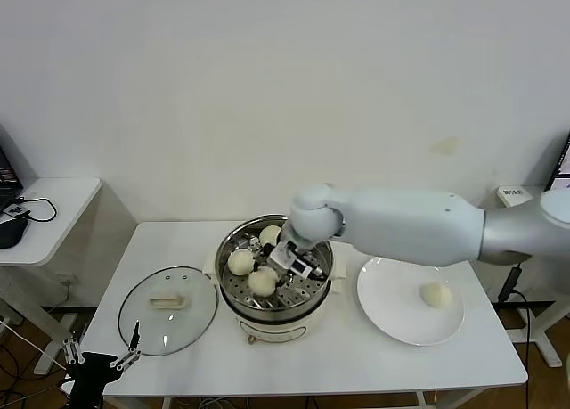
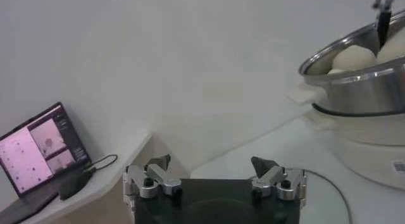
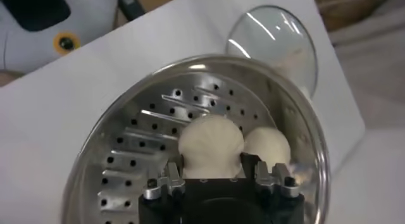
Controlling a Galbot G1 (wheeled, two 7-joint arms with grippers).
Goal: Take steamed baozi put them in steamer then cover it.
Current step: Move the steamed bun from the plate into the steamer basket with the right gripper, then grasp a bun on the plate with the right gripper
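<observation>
Cream-white baozi (image 3: 210,145) sits clamped in the right gripper (image 3: 218,174), low inside the steamer (image 3: 120,181). 2 others lie at the steamer's 9 and 12 o'clock sides. Left gripper (image 2: 212,174) hangs spread wide, empty.

The left gripper (image 2: 211,169) is hovering with fingers spread wide, gripping nothing. The steamer (image 2: 361,86) is holding baozi (image 2: 353,57). A laptop (image 2: 39,149) is glowing nearby.

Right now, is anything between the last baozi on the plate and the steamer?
Nothing visible lies between the last baozi on the plate and the steamer; the lid sits on the steamer's other side.
</observation>
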